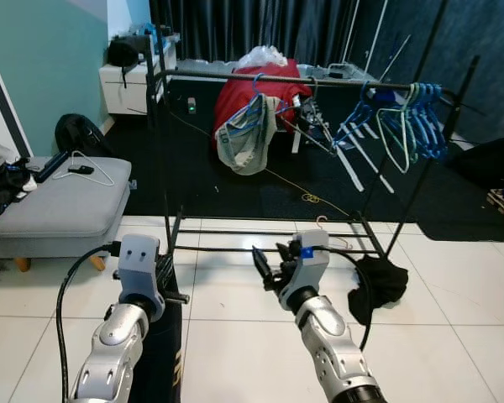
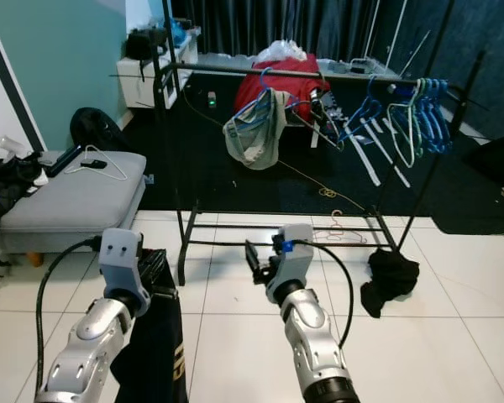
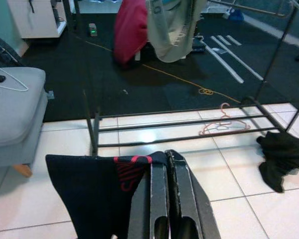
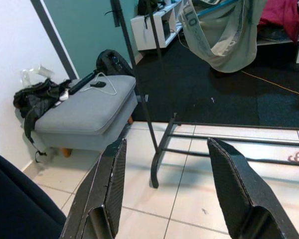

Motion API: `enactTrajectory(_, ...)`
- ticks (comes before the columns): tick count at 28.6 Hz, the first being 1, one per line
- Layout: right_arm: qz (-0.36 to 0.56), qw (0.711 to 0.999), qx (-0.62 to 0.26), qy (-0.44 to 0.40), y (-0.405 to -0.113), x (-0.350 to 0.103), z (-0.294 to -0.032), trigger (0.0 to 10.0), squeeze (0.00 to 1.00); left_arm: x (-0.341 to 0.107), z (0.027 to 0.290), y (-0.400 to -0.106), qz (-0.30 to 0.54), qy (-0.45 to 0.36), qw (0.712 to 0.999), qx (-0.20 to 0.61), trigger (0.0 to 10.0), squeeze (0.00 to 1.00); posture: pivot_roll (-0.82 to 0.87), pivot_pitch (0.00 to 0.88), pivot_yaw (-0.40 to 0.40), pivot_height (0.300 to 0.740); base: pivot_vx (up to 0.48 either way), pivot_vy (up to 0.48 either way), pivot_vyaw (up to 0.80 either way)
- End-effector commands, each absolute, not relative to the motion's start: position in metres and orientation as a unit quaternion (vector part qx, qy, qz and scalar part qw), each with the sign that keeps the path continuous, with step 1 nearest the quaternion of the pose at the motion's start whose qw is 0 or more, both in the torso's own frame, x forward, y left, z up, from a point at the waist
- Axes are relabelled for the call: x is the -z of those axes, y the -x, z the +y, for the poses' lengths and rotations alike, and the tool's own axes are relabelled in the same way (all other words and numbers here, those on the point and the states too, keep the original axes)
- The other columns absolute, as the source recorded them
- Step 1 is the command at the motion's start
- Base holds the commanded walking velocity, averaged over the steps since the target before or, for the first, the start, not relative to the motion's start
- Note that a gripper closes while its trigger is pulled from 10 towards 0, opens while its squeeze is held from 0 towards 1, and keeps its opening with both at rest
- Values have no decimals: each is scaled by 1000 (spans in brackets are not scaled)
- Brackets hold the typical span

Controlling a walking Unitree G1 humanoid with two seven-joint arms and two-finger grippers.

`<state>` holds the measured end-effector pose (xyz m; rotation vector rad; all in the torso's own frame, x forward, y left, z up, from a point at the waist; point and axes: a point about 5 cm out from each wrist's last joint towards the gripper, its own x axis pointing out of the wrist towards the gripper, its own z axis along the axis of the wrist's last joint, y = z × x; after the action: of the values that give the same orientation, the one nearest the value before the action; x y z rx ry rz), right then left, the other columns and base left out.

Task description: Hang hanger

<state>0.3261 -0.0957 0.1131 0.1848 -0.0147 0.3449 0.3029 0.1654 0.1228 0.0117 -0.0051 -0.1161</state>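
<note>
1. Left wrist view: my left gripper (image 3: 165, 199) has its fingers pressed together on a dark garment (image 3: 97, 191) with red print, which drapes down at the lower left of the frame. I cannot make out a hanger inside it.
2. Left eye view: my right gripper (image 1: 269, 267) sits at lower centre, fingers spread wide and holding nothing, arm raised forward.
3. The rack rail (image 1: 260, 78) runs left to right across the upper frame, ahead of and above both grippers; the left arm carries the load.
4. Blue hangers (image 1: 412, 117) crowd the rail's right end.
</note>
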Motion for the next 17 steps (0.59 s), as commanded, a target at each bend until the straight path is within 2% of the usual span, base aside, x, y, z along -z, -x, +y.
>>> enactTrajectory(1,-2,982,-166,-94,-326,-109,-99,10000,0,-132,163,-304,-19,-9,998,63,10000,0,80,50,-51,740,394,0,0)
enactTrajectory(13,-2,979,-180,-91,-328,-111,-93,10000,0,-133,163,-303,-25,0,998,57,10000,0,62,58,-68,740,396,0,0)
enactTrajectory(17,-2,979,-184,-86,-328,-111,-92,10000,0,-143,163,-309,-29,-3,997,66,10000,0,55,56,-54,740,141,0,0)
